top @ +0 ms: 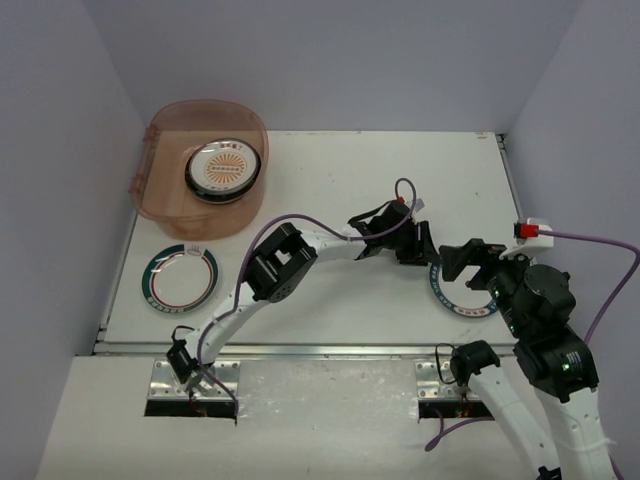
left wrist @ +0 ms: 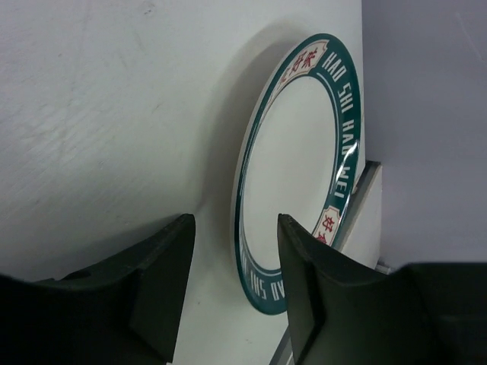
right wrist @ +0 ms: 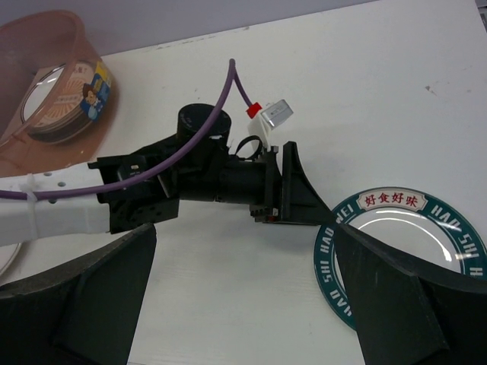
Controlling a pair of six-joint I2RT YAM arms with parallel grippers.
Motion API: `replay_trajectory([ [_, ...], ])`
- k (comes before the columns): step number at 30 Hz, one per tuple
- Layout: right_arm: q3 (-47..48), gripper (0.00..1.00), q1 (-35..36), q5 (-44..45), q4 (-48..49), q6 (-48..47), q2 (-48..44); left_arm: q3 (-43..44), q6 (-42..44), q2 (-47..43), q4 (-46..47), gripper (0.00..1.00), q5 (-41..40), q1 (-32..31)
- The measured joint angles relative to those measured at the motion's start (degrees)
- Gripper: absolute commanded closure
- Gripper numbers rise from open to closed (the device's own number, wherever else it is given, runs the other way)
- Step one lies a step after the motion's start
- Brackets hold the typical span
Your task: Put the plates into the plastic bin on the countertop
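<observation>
2 grippers: my left gripper (left wrist: 234, 251) apart, astride teal-rimmed plate (left wrist: 293, 167) edge; my right gripper (right wrist: 243, 243) wide apart.
Top view only: second plate (top: 180, 277) lower left.
Plate: white centre, red characters.

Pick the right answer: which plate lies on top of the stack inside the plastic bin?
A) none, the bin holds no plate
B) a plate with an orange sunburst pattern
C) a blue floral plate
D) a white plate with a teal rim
B: in the top view, the uppermost plate in the plastic bin shows orange rays around a pale centre, while two teal-rimmed plates lie outside on the countertop.
</observation>
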Motion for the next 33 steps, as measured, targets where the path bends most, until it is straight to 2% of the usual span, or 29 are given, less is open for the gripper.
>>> replay_trajectory([
  [2,-0.3,0.01,0.0,-0.2,0.4,-0.1,0.0,2.5,-0.4,1.8,-0.2,0.64,0.1,-0.5],
  [5,-0.5,0.01,0.0,-0.3,0.6,-0.2,0.0,4.7,-0.5,3.3,-1.1,0.76,0.0,-1.2],
  [9,-0.7,0.01,0.1,-0.4,0.8,-0.4,-0.1,6.3,0.0,4.6,-2.1,1.00,0.4,-2.1],
  [14,-0.8,0.01,0.1,-0.4,1.2,-0.5,-0.1,6.5,1.0,4.7,-3.1,1.00,1.6,-2.3],
  [17,-0.8,0.01,0.1,-0.4,1.5,-0.5,-0.1,1.7,2.4,0.9,-3.6,1.00,1.3,-1.4],
  [20,-0.8,0.01,0.1,-0.6,1.8,-0.5,0.0,-5.3,5.9,-6.7,-7.1,1.00,0.8,1.6],
  [23,-0.8,0.01,0.1,-1.2,1.8,-0.5,0.0,-8.3,9.9,-15.1,-12.1,1.00,0.1,8.0],
  [25,-0.8,0.01,0.1,-1.4,1.8,-0.5,0.1,-9.1,11.6,-21.6,-13.8,1.00,0.1,15.0],
  [33,-0.9,0.01,0.4,-3.9,3.2,-0.5,4.5,-11.1,12.5,-48.1,-17.8,1.00,-9.4,51.0],
])
